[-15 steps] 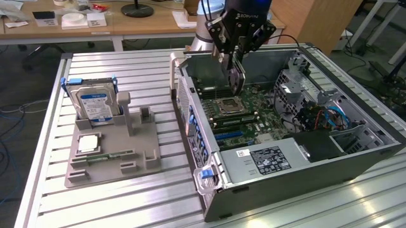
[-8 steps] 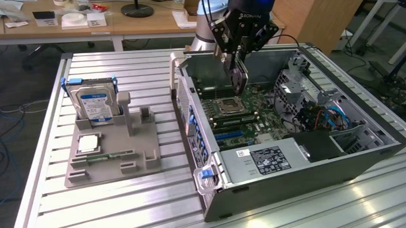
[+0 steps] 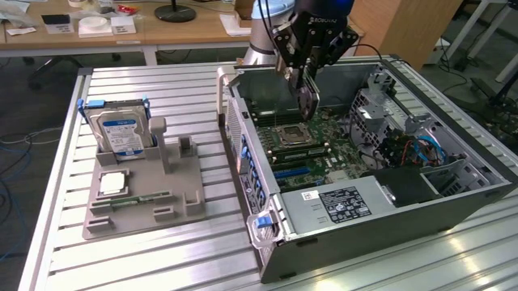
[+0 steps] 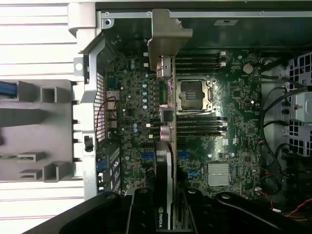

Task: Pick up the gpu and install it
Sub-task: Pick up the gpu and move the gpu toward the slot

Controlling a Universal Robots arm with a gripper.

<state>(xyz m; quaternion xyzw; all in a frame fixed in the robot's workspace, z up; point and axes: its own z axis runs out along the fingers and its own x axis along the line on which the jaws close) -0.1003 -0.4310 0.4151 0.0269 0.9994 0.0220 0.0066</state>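
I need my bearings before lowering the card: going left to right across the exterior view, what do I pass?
hard drive → case rear wall → gpu, hanging in the gripper over the motherboard → metal cage → blue cables

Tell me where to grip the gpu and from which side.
Pinch its upper edge from above, as the tool does. The gpu is thin and flat and hangs on edge over the open case, so its two broad faces take the pinch, leaving the lower edge free.
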